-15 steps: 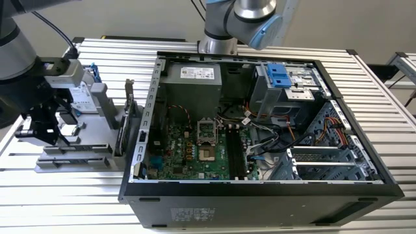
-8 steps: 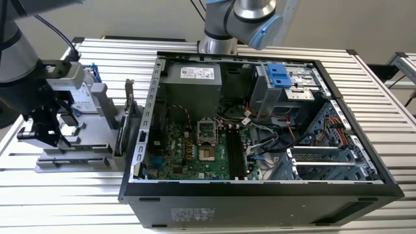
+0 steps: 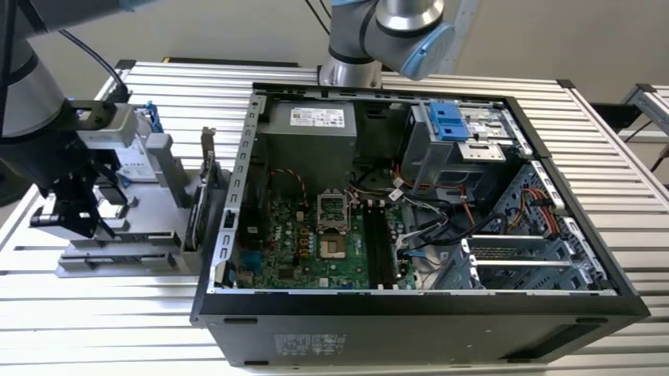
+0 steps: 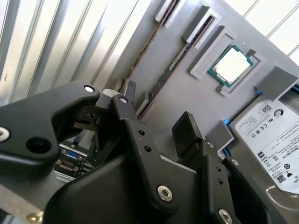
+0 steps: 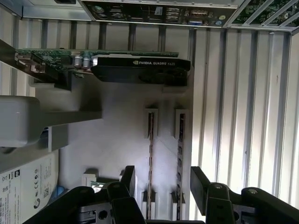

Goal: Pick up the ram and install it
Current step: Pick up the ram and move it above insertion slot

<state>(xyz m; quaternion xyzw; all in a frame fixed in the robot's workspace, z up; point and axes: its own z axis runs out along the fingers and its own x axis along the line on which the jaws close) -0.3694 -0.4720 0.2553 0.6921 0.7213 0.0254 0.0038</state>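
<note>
Two ram sticks stand on edge in slots of a grey holder, the ram and a second one side by side. In the second wrist view the ram runs slantwise across the holder. My gripper hovers open over one end of the sticks, and both lie between its black fingers in the first wrist view. I cannot tell if the pads touch them. In the exterior view the gripper hangs over the holder, at the left of the open computer case.
On the holder also sit a graphics card, a processor chip and a silver hard drive. Inside the case, the motherboard has long dark memory slots beside cables and a drive cage. Ribbed metal table all around.
</note>
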